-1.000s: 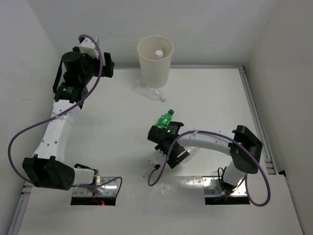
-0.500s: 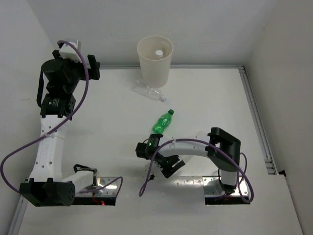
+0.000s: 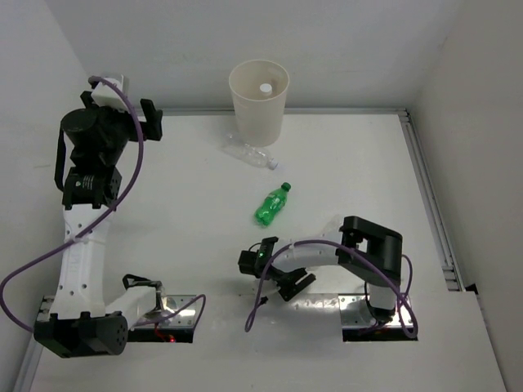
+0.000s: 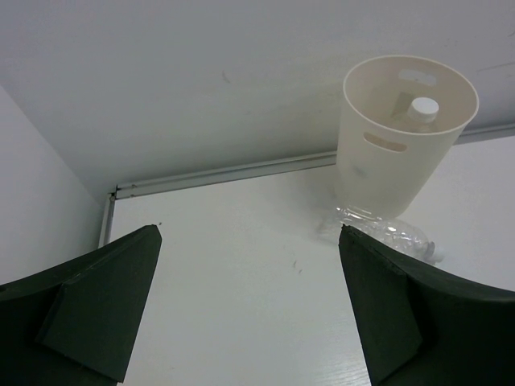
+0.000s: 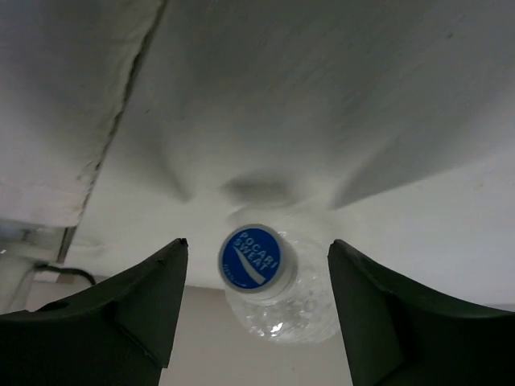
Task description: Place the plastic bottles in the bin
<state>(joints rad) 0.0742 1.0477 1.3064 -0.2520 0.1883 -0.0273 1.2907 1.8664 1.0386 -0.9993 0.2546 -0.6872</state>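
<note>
The cream bin (image 3: pixel 259 102) stands at the back centre, with a white-capped bottle (image 3: pixel 265 87) inside it. The bin also shows in the left wrist view (image 4: pixel 402 153), as does that bottle (image 4: pixel 420 108). A clear bottle (image 3: pixel 249 153) lies at the bin's foot (image 4: pixel 378 233). The green bottle (image 3: pixel 272 204) lies mid-table. My left gripper (image 3: pixel 151 118) is open and empty, held high at the back left (image 4: pixel 248 233). My right gripper (image 3: pixel 290 284) is low near the front edge. It is open, its jaws on either side of a clear bottle with a blue cap (image 5: pixel 257 259) without touching it.
Walls close the table at the left and back. A metal rail (image 3: pixel 425 188) runs along the right side. Two metal base plates (image 3: pixel 163 314) and purple cables (image 3: pixel 261 306) lie at the near edge.
My right arm has pulled back from the green bottle toward the near edge. My left arm has swung left, away from the bin. The bottles on the table have not moved.
</note>
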